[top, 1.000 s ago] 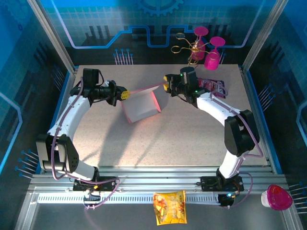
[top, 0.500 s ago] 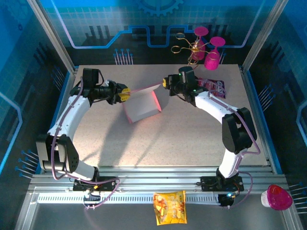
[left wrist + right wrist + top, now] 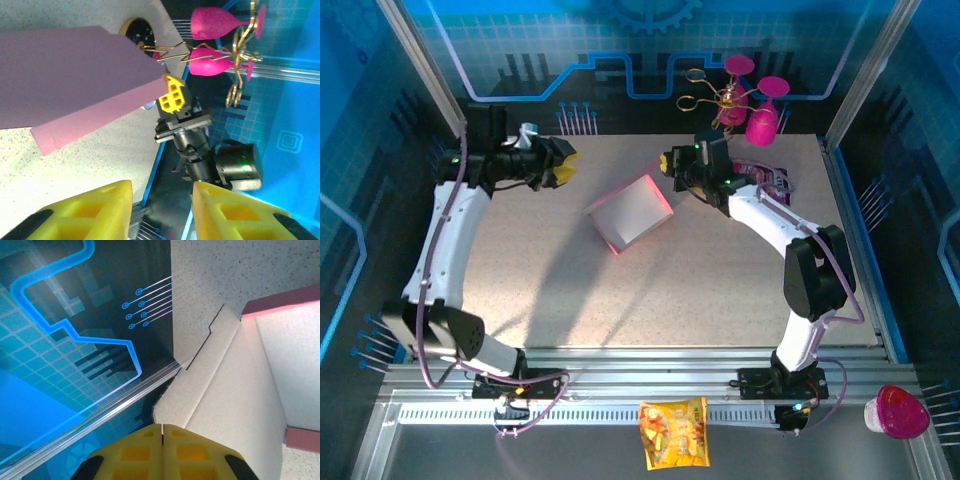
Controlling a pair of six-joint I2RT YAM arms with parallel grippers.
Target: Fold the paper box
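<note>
The pink paper box (image 3: 630,212) lies partly folded on the table's middle, paler inside, with pink walls raised along its right and near edges. My right gripper (image 3: 667,166) is shut at the box's far right corner. Its closed yellow tips (image 3: 162,426) sit against the edge of a pale flap (image 3: 200,390); I cannot tell whether they pinch it. My left gripper (image 3: 563,165) hangs open at the far left, apart from the box, nothing between its fingers (image 3: 100,205). From there the box's pink outside (image 3: 75,75) shows, with the right gripper's tip (image 3: 172,95) at its corner.
Two magenta goblets (image 3: 760,115) and a gold wire stand (image 3: 705,90) sit at the table's far edge behind the right gripper. A glossy printed bag (image 3: 768,181) lies under the right arm. A yellow snack bag (image 3: 673,432) and a pink cup (image 3: 898,412) lie beyond the near rail.
The left gripper opened, let go of the box and drew back up to the far left. The right gripper closed. The box swung round and shifted to the right on the table.
</note>
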